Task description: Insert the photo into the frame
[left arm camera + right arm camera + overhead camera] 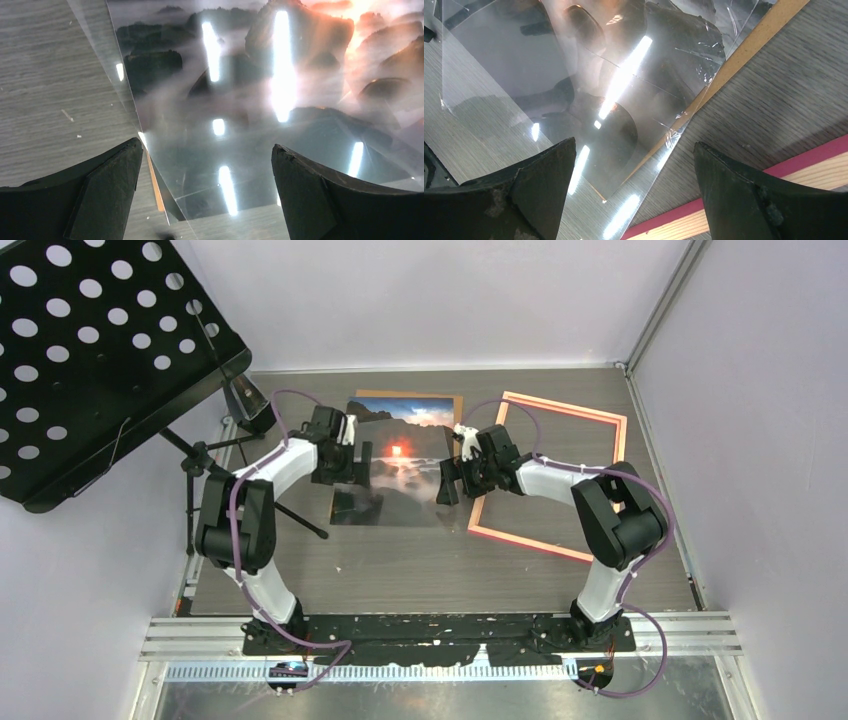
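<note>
The photo (400, 465), a sunset over misty sea, lies face up mid-table under a clear glossy sheet (489, 100). A brown board (410, 395) shows beyond its far edge. The pink-orange frame (565, 408) lies empty to the right, its interior showing bare table. My left gripper (342, 472) hangs open over the photo's left edge. In the left wrist view the photo (260, 100) fills the gap ahead of that gripper (205, 170). My right gripper (450, 480) is open over the photo's right edge, between photo and frame. Its wrist view shows the photo (624, 65), the frame rail (804, 167) and the gripper (634, 170), which holds nothing.
A black perforated music stand (90, 350) fills the back left, its tripod leg (300, 515) reaching the table beside the left arm. White walls close in the table on three sides. A thin brown board edge (749, 45) runs along the photo's right side.
</note>
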`<state>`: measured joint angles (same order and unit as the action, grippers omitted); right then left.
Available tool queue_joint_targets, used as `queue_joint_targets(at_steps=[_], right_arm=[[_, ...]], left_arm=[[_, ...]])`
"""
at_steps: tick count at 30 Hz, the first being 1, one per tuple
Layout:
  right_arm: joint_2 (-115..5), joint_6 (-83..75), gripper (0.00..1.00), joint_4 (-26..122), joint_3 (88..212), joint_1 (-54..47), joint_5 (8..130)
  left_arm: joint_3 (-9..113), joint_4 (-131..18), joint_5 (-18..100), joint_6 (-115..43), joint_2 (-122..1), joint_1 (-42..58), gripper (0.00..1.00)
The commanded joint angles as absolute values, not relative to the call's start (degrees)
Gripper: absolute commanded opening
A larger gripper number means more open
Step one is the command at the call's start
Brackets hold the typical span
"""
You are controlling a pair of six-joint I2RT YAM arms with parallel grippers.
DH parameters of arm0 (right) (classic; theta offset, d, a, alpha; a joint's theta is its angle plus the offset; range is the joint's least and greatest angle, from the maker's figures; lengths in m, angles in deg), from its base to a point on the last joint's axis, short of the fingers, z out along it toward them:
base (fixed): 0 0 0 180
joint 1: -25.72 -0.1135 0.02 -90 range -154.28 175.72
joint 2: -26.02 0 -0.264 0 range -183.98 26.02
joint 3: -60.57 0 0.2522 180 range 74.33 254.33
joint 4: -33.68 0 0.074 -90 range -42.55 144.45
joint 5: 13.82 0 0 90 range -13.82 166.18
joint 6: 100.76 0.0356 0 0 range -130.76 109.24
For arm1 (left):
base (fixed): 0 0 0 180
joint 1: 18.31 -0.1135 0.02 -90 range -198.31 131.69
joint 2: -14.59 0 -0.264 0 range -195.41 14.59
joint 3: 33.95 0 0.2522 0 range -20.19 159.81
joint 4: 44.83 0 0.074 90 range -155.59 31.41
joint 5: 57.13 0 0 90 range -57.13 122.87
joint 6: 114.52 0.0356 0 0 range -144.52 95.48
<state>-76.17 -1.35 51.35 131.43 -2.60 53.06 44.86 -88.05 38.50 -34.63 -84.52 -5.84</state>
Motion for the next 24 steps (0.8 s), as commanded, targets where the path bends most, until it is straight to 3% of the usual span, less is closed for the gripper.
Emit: queue_joint_targets(at_steps=[1,24], right_arm=[[-76.87,-0.56,0.94,50.52,133.83,-2.12,51.67],[-76.63,-0.21,0.93,52.05,133.59,-1.63,48.93]], left_arm=[[48.23,-88.3,38.72,-36.92,-86.39,-6.81,0.99],[51.96,-96.7,44.64,-43.05,-91.05,-8.99,0.99]])
